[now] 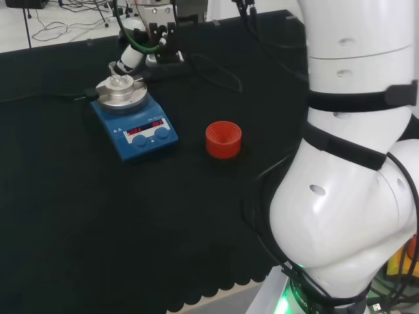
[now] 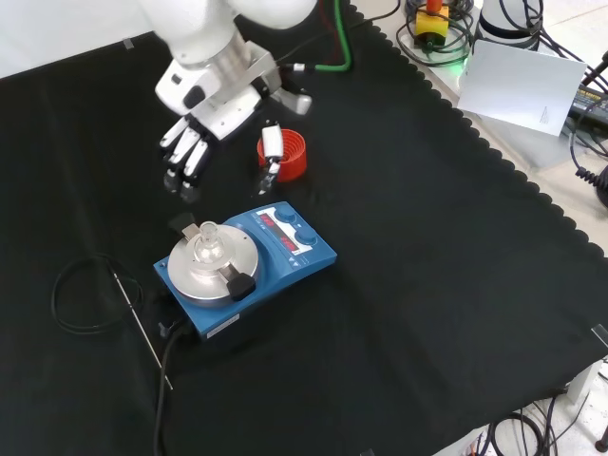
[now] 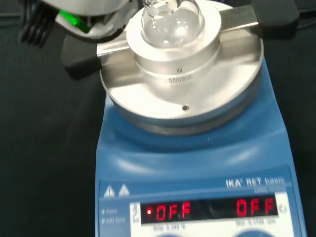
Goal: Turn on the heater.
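Observation:
The blue heater [image 2: 285, 261] stands mid-cloth in the front view, with a round silver plate [image 2: 209, 271] and a small clear flask [image 2: 204, 242] seated in a metal block on it. Its two round knobs [image 2: 306, 233] and red lit display [image 2: 275, 228] face the view's upper right. The hand [image 2: 195, 133] hangs above and behind the heater, fingers [image 2: 180, 166] straight and pointing down, touching nothing. In the head view the heater [image 1: 134, 131] sits left of centre and the hand [image 1: 134, 55] is beyond it. The wrist view looks down on the plate [image 3: 182, 94] and the display [image 3: 207, 210].
A red ribbed ring stand [image 2: 290, 157] [image 1: 223, 139] stands on the cloth just behind the heater in the front view, close to the hand's thumb. A black cable loop [image 2: 85, 299] and a thin metal probe [image 2: 142, 328] lie at the heater's left. The cloth's scalloped edge [image 2: 532, 180] runs along the right.

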`<act>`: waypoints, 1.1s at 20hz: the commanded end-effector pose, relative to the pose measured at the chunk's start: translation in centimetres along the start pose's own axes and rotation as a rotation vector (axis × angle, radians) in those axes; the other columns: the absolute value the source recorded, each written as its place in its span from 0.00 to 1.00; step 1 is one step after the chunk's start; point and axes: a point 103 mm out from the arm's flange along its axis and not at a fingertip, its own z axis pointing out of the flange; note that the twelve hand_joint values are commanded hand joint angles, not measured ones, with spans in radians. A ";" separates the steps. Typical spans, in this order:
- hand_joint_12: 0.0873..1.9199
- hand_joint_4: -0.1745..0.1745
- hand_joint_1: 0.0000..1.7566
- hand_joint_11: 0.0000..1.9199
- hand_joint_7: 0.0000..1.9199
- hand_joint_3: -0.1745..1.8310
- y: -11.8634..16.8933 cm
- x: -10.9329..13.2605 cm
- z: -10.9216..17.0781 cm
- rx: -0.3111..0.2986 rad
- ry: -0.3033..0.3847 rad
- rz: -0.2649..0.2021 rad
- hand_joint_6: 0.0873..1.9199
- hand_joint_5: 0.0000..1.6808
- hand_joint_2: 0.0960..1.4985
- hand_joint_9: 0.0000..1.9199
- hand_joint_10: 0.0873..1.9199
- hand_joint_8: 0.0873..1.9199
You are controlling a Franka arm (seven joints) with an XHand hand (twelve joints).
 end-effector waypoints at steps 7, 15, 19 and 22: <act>0.73 0.29 0.46 0.03 0.07 0.35 -7.2 0.3 0.8 -0.029 0.009 0.066 0.09 0.21 0.37 0.21 0.35 0.34; 0.68 0.29 0.51 0.22 0.29 0.39 -9.2 -0.7 5.3 0.076 -0.011 0.084 0.05 0.24 0.38 0.41 0.30 0.36; 0.65 0.28 0.52 0.30 0.42 0.41 -9.2 -1.2 6.4 0.141 -0.020 0.088 0.04 0.24 0.37 0.52 0.29 0.38; 0.65 0.30 0.52 0.32 0.50 0.41 -9.1 -1.4 6.9 0.175 -0.012 0.088 0.04 0.25 0.38 0.57 0.31 0.41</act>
